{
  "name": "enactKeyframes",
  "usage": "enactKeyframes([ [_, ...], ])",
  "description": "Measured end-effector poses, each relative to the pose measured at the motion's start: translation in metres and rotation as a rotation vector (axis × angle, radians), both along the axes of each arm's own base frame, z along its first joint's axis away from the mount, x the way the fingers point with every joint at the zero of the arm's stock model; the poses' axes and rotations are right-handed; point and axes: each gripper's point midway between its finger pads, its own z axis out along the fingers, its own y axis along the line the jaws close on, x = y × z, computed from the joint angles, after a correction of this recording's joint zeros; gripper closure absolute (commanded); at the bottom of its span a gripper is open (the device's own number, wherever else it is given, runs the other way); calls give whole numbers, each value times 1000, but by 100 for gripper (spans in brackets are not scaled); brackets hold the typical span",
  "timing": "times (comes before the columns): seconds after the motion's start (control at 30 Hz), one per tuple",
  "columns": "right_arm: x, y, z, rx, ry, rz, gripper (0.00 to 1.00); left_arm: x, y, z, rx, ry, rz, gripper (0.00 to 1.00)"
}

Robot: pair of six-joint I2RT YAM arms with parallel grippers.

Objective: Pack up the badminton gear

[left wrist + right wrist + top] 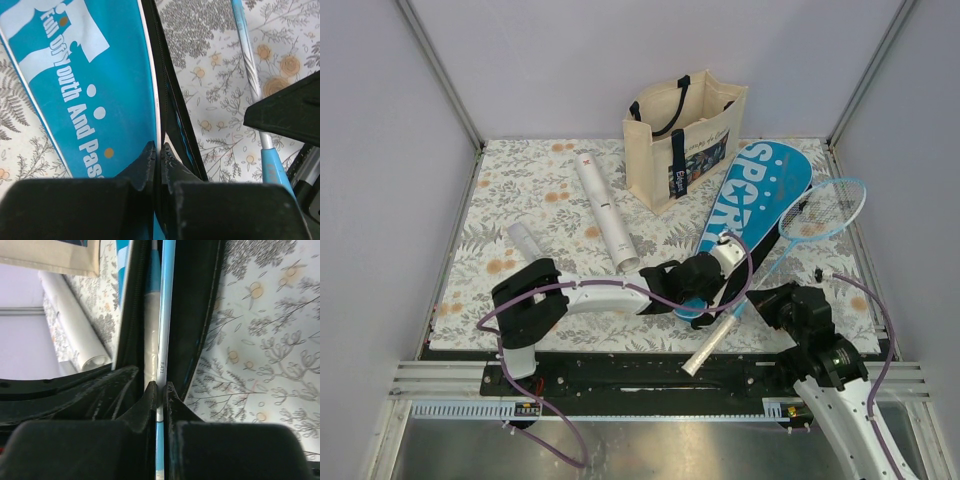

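A: Left pincer [159, 150]?
B: Clamped on the edge of the blue racket-shaped fabric case [755, 195], which runs toward 1 o'clock over the floral desk [520, 200].
A: Right pincer [160, 388]?
B: Pinching the thin light-blue racket [167, 300] by its shaft, head at 1 o'clock.

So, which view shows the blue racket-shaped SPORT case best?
The top external view: nearly the whole blue racket-shaped case shows, lettering readable. The left wrist view gives only part of its printed face; the right wrist view only its dark edges.
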Motion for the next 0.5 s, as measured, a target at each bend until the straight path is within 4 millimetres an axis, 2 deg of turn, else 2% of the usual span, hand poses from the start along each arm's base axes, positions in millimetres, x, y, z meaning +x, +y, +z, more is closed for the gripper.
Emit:
enactKeyframes([
  [0.27,-7,20,8,140,6,53,100,-7,4,-12,-1,25,-35,100],
  [0.5,-17,30,9,221,34,82,100,-2,15,-1,-57,30,-45,100],
])
